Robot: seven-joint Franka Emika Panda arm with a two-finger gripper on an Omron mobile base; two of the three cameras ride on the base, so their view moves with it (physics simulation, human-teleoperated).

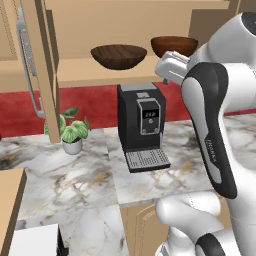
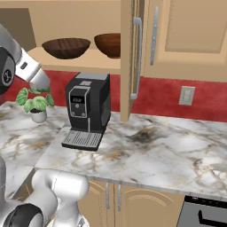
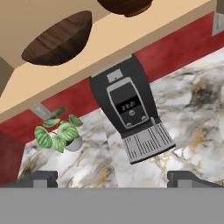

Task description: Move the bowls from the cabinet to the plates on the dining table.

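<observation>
Two wood-grain bowls sit side by side on the bottom shelf of the open cabinet (image 1: pixel 75 75). The dark brown bowl (image 1: pixel 119 56) (image 2: pixel 66 47) (image 3: pixel 59 39) is on the left. The reddish brown bowl (image 1: pixel 174 46) (image 2: pixel 108 44) (image 3: pixel 124 6) is on the right. My gripper (image 3: pixel 116 178) is open, its fingertips (image 3: pixel 43 178) wide apart with nothing between them. It hangs in front of the shelf, apart from both bowls. The white hand (image 1: pixel 172 67) shows just under the reddish bowl. The plates and the dining table are out of view.
A black coffee machine (image 1: pixel 142 125) (image 2: pixel 86 108) stands on the marble counter (image 1: pixel 75 175) right under the shelf. A potted plant (image 1: pixel 72 132) (image 2: pixel 35 104) is to its left. Open cabinet doors (image 1: pixel 37 65) (image 2: pixel 128 57) with bar handles flank the opening. A red wall with an outlet (image 2: pixel 186 95) lies behind.
</observation>
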